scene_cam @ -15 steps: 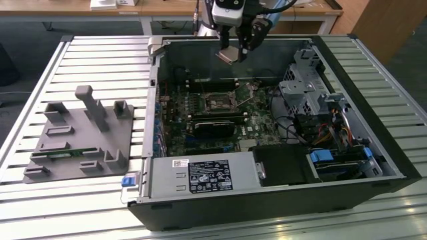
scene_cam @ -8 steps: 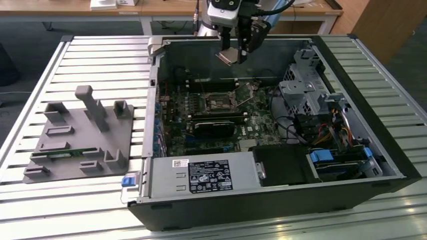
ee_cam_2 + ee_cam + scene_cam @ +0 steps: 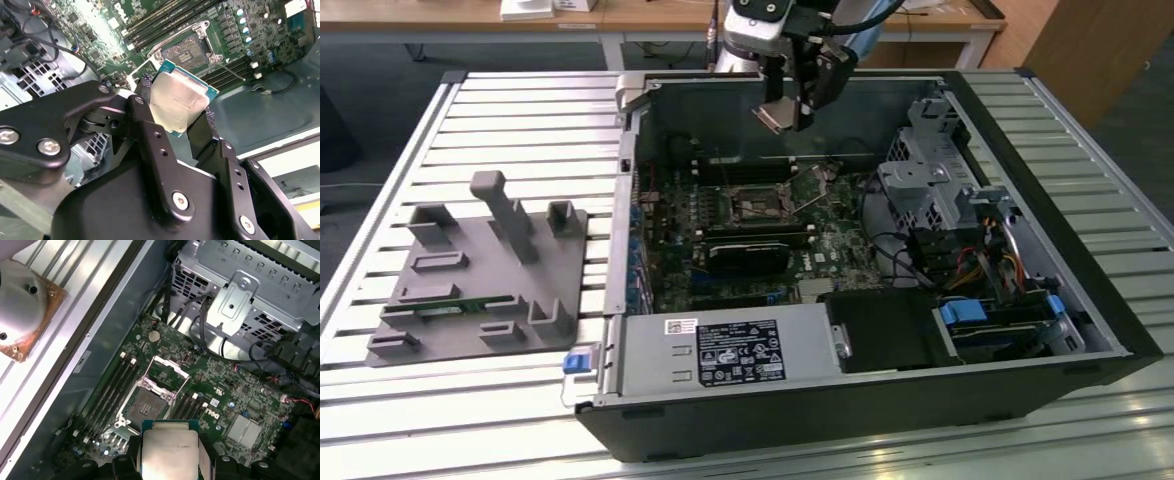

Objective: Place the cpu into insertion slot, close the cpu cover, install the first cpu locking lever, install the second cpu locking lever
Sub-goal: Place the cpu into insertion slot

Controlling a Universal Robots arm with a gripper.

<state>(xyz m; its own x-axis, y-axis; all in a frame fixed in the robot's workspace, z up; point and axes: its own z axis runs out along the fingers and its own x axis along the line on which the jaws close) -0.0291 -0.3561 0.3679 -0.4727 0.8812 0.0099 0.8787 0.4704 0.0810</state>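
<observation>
The black two-fingered gripper (image 3: 175, 106) is clenched on the cpu (image 3: 181, 99), a small flat square chip with a pale silvery-grey metal top, pinching it by two opposite edges. The cpu hangs tilted, well above the insertion slot (image 3: 145, 408), a square black socket with a silver rim on the green circuit board (image 3: 235, 390). At the slot's edge the thin silver cpu cover (image 3: 165, 374) stands swung open, and the slot's dark centre lies uncovered.

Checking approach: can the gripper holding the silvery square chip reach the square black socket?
Probably yes: the gripper, clamping the silvery chip, hangs over the open case; the square black socket lies bare, its silver cover frame raised.
</observation>
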